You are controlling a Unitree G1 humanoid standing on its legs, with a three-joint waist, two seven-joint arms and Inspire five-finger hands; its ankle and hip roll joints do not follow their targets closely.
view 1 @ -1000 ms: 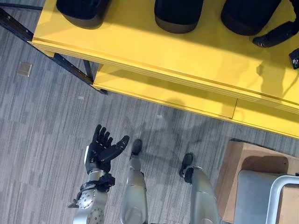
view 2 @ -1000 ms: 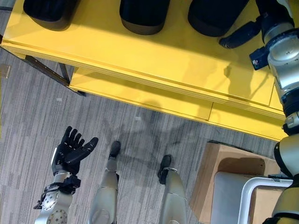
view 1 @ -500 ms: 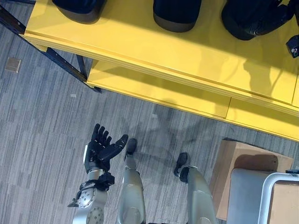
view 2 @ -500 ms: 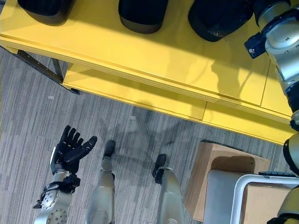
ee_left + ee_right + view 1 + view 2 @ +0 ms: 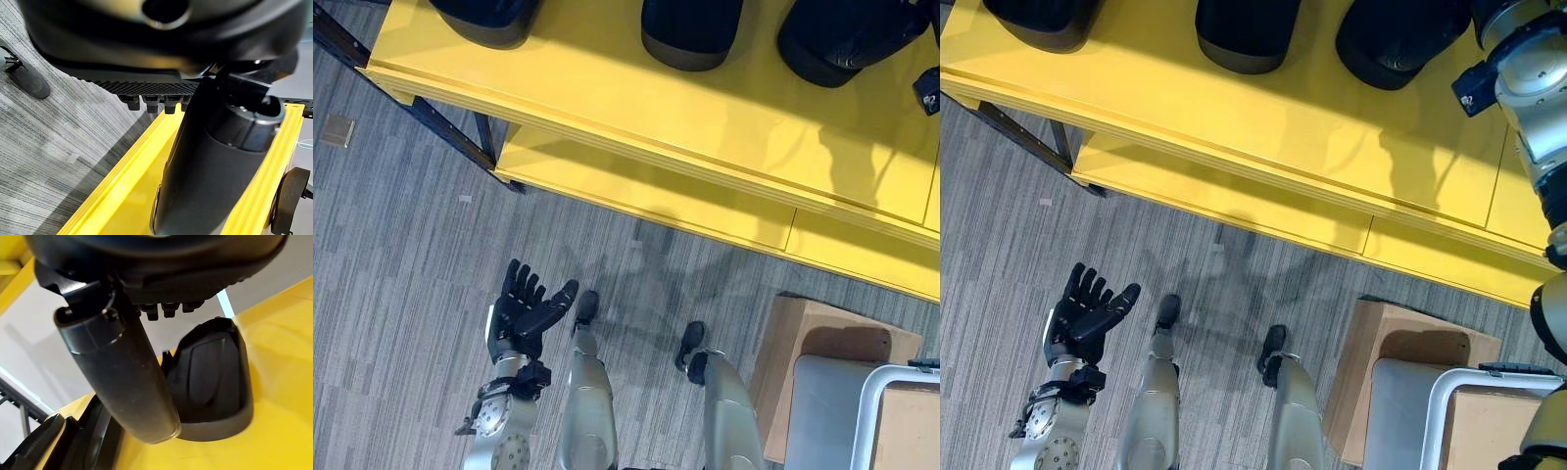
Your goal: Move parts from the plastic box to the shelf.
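left hand [image 5: 524, 313] spread, empty over striped grey carpet [image 5: 401, 255] | right hand [image 5: 886, 29] above rightmost part [image 5: 832, 44], can't tell its fingers | you've got three rounded matte-black parts on glossy yellow shelf [image 5: 705, 117]

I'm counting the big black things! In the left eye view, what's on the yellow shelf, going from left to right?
Left black part → middle black part → right black part, with the robot's right hand above it, all on the yellow shelf.
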